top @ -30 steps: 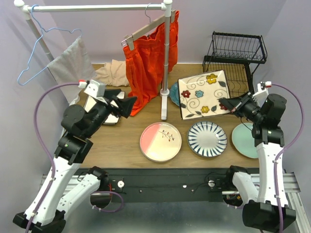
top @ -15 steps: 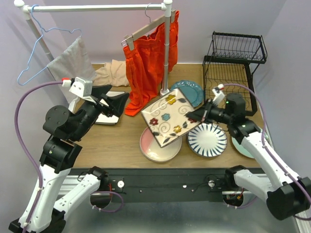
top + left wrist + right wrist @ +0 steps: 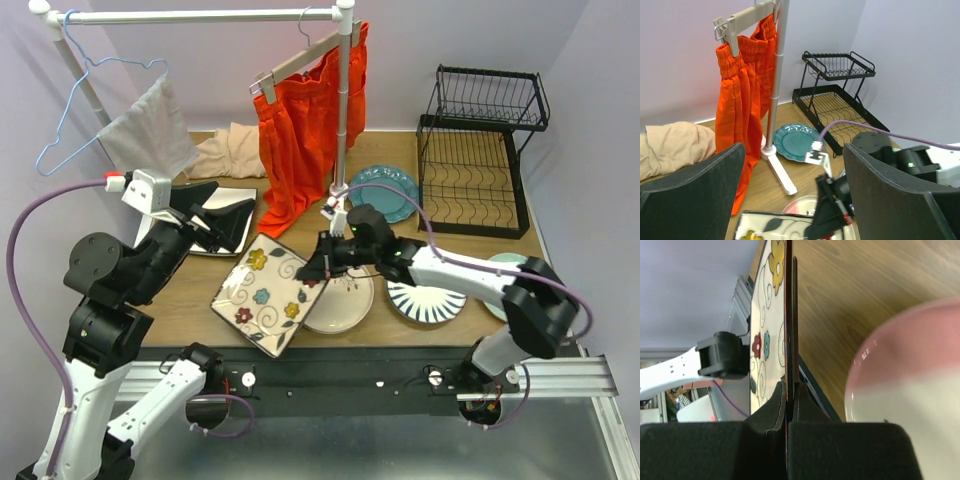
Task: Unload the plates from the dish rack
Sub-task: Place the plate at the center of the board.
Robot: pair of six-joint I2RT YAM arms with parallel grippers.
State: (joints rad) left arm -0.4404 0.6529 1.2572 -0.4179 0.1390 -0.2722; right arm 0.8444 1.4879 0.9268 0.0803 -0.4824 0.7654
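Note:
My right gripper (image 3: 315, 272) is shut on the edge of the square flowered plate (image 3: 262, 295), holding it tilted over the table's front left edge. The right wrist view shows the plate (image 3: 765, 340) edge-on between my closed gripper's fingers (image 3: 790, 385). It also shows in the left wrist view (image 3: 770, 227). The black wire dish rack (image 3: 480, 150) at the back right holds no plates. A teal plate (image 3: 385, 192), a pink and cream plate (image 3: 345, 300), a blue-striped plate (image 3: 425, 298) and a mint plate (image 3: 500, 262) lie on the table. My left gripper (image 3: 225, 215) is open and empty.
A white clothes rail (image 3: 340, 130) with orange shorts (image 3: 300, 130) stands mid-table, its foot beside the teal plate. A square white plate (image 3: 232, 196) lies under my left gripper. Beige cloth (image 3: 230, 150) lies at the back left.
My right arm has swung left from beside the rack, carrying the flowered plate across the round plates to the front left and lower. My left gripper has drifted left.

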